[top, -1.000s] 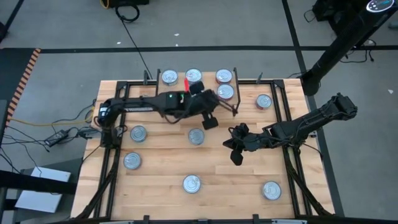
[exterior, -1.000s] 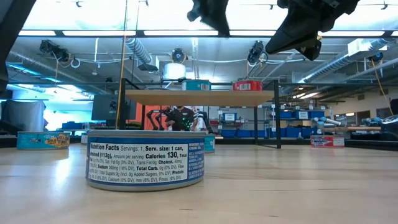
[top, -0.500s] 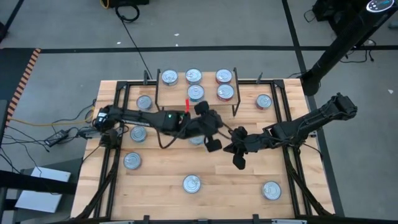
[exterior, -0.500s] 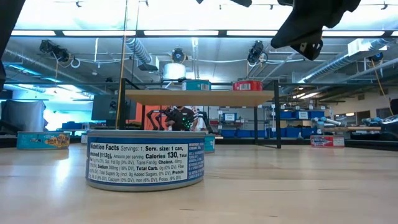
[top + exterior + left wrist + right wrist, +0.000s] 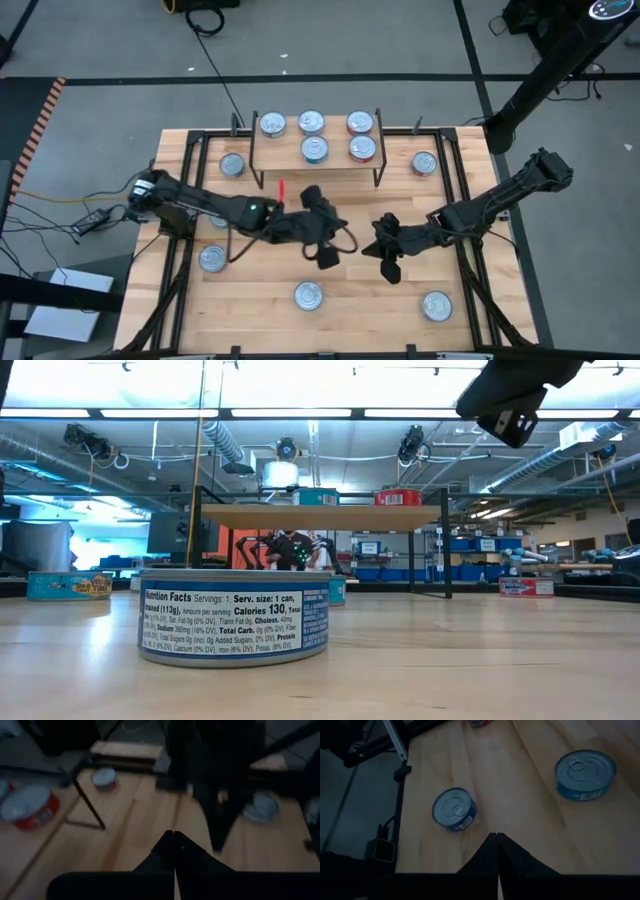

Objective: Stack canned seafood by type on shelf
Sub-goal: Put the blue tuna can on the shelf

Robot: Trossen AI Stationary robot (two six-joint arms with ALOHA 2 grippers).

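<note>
Tins scattered over wooden tabletop

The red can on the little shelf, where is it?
In the high view, the red can sits on the shelf, on its right side at the front, beside a teal can and just in front of another can.

Both arms are matte black, built of slim jointed links. The left arm bears a small green light on its forearm, a short red marking beside it, and a thin black cable looping under its wrist. The right arm has blockier, knuckled housings toward its shoulder.
</note>
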